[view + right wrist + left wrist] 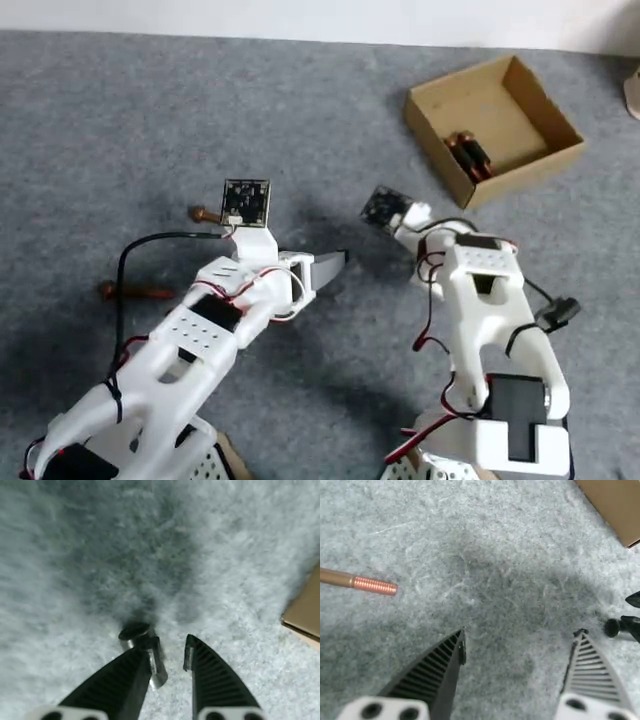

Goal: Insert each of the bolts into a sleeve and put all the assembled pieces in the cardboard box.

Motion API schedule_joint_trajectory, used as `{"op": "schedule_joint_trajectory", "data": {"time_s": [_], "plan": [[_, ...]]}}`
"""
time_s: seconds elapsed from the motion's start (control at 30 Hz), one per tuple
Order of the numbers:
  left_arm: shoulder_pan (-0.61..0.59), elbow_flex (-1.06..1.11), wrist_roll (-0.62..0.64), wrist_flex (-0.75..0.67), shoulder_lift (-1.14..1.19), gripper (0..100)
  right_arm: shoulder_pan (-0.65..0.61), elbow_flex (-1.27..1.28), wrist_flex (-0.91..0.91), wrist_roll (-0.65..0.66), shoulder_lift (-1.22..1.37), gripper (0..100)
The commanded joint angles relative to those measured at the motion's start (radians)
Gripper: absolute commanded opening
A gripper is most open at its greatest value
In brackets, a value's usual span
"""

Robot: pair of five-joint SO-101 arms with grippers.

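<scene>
while parted, right pincer (171, 640) beside sleeve (136, 632)

I'm seeing the open brown cardboard box (495, 100) holding dark assembled pieces (468, 155) in one corner. Two copper-coloured bolts (135, 292) are lying flat well apart from it, a black metal sleeve (135, 632) nearer.

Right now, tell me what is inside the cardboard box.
Inside the cardboard box lie apparently two dark, copper-tipped assembled pieces, side by side against one wall; the remaining visible floor is bare. The near wall hides the floor strip behind it.
</scene>
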Motion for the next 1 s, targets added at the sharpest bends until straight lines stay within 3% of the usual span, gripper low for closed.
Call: {"op": "schedule_joint_trajectory", "data": {"time_s": [0.0, 0.47, 0.67, 0.87, 0.97], "plan": [[-0.012, -0.047, -0.008, -0.017, -0.036, 32, -0.045, 0.076, 0.01, -0.012, 0.007, 11.3], [-0.012, -0.047, -0.008, -0.017, -0.036, 32, -0.067, 0.291, 0.01, -0.014, -0.24, 11.3], [-0.012, -0.048, -0.008, -0.017, -0.036, 32, -0.064, 0.288, 0.01, -0.078, -0.283, 11.3], [-0.079, -0.067, 0.0, -0.018, -0.036, 32, -0.064, 0.286, -0.042, -0.199, -0.291, 11.3], [-0.117, -0.076, 0.049, -0.018, -0.036, 32, -0.027, 0.286, -0.147, -0.353, -0.291, 11.3]]}}
